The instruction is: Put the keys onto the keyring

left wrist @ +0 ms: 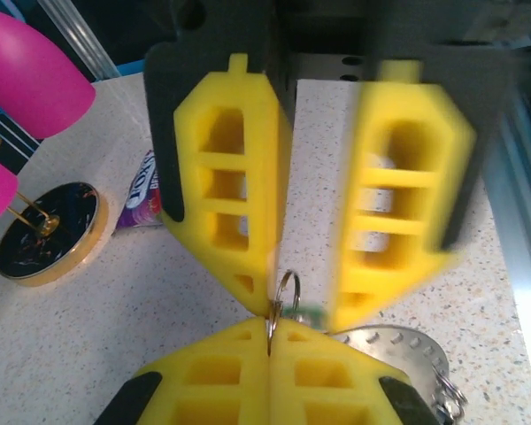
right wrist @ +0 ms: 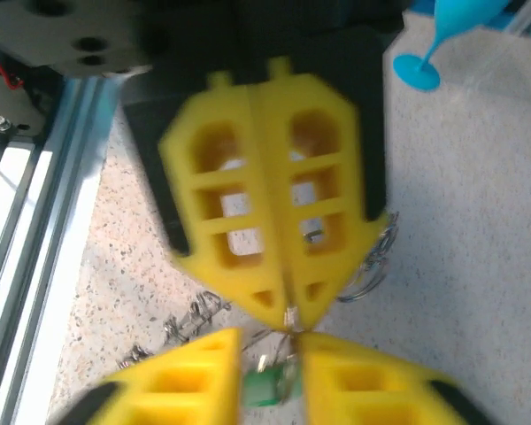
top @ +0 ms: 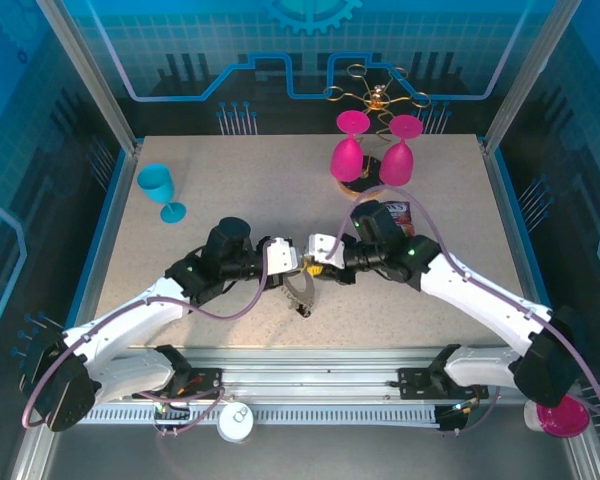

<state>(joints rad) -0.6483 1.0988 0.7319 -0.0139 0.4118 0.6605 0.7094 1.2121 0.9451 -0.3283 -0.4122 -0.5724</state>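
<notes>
Pink goblets (top: pixel 372 155) block far right; blue goblet (top: pixel 160 189) far left; centre between open.

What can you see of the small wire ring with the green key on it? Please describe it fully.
The small wire ring is a thin silvery metal loop, standing upright above the speckled table. The left gripper is shut on its lower edge. A green key head hangs from it, between the parted yellow fingers of the right gripper.

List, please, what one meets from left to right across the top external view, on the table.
Blue goblet → left gripper → right gripper → pink goblets on the gold stand.
</notes>
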